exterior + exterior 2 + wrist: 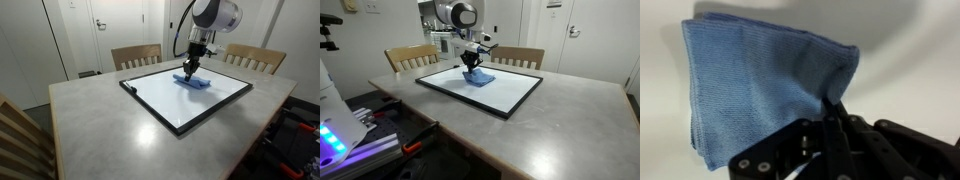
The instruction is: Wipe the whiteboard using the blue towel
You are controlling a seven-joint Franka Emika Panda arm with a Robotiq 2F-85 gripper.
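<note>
Pinching the towel point(760, 80) at one edge, the gripper point(830, 108) has its jaws closed tight on the blue cloth, as the wrist view shows. The towel is folded in layers. Most of it spreads ahead of the fingertips and off to one side of them, over the white board point(915, 50) below.

In both exterior views the gripper point(193, 68) point(472, 62) points straight down, with the towel point(192, 82) point(478, 77) bunched directly under it and resting on the board point(165, 102) point(505, 92). Part of the cloth trails out flat beside the fingers, touching the white surface.

The board lies flat on the table point(95, 120) point(570, 120) and reaches well beyond the gripper on every side. The gripper stands over about the middle of the board. Most of the bare white surface stretches away from it toward one edge. The chairs stand just past the table, behind the arm.
</note>
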